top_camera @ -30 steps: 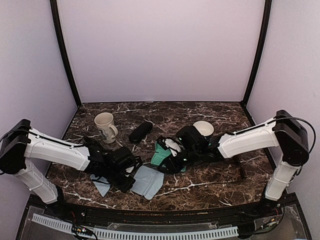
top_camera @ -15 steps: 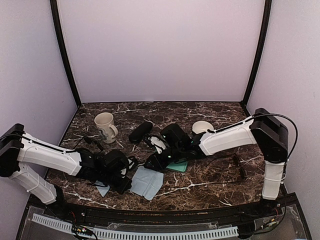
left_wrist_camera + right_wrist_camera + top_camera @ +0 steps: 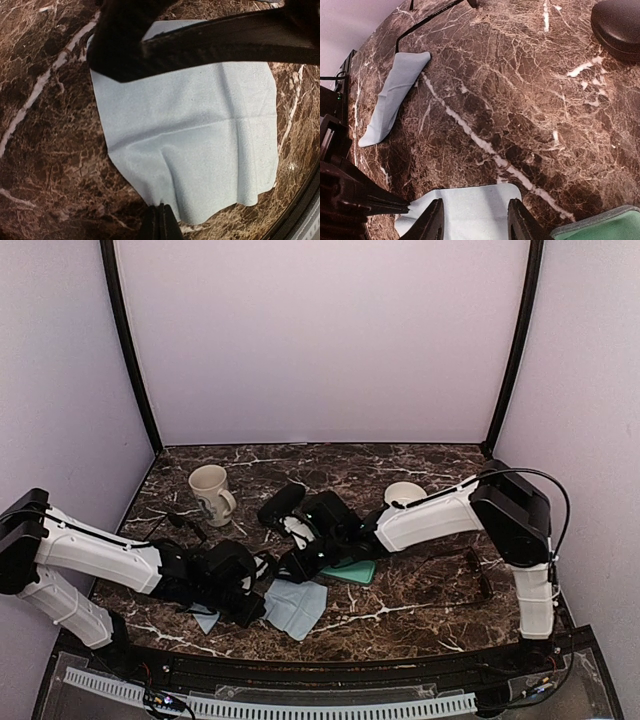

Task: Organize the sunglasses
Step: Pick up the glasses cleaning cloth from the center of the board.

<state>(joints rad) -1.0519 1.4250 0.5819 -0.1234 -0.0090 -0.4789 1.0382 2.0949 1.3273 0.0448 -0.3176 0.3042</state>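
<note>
A pair of sunglasses (image 3: 480, 573) lies on the marble table (image 3: 420, 612) at the right. It is well apart from both grippers, and its long axis runs roughly from the near edge toward the back wall. The other pair (image 3: 186, 525) lies at the left, just in front of the mug (image 3: 210, 492). It is too thin from above to be sure, but it seems to lie more across the table. The left gripper (image 3: 250, 608) has its fingers (image 3: 160, 225) pressed together at the edge of a light blue cloth (image 3: 297, 605); whether they nip the cloth I cannot tell. The right gripper (image 3: 298, 565) hangs over the same cloth's far side, its fingers (image 3: 434, 222) apart with nothing between them.
</note>
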